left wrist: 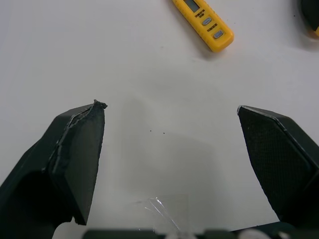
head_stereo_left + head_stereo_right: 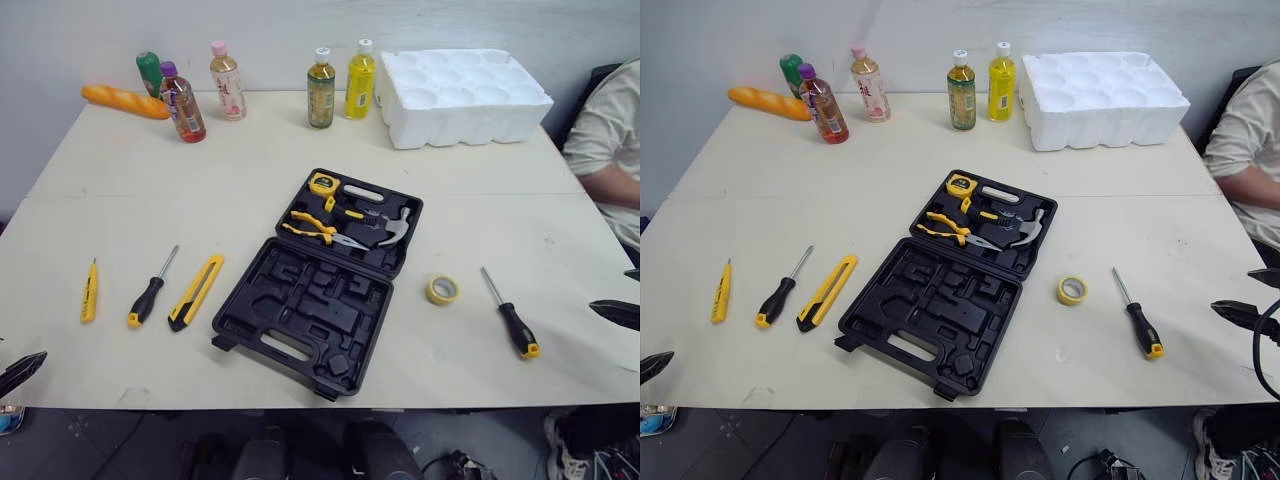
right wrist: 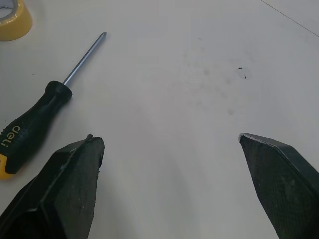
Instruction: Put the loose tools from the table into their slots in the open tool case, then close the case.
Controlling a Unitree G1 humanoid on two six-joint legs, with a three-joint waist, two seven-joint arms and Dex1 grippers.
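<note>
Black plastic tool case [image 2: 318, 290] lay open mid-bench [image 2: 250, 150], with hammer [image 2: 394, 230] and pliers [image 2: 318, 230] seated in its far half. To its left lay a tester pen [image 2: 89, 292], screwdriver [image 2: 150, 292] and utility knife [image 2: 196, 292]; to its right, a tape roll [image 2: 443, 290] and second screwdriver [image 2: 515, 320]. Left pincer [image 1: 170, 108] hung over the near left edge, spread wide. Right pincer [image 3: 169, 138], equally spread, hovered beside the second screwdriver's handle.

The black tool case [image 2: 318, 283] lies open on the desk. Left of it lie a yellow tester pen [image 2: 89, 292], a screwdriver [image 2: 150, 292] and a yellow utility knife [image 2: 196, 291]. Right of it lie a yellow tape roll [image 2: 443, 290] and a second screwdriver [image 2: 512, 317].
</note>
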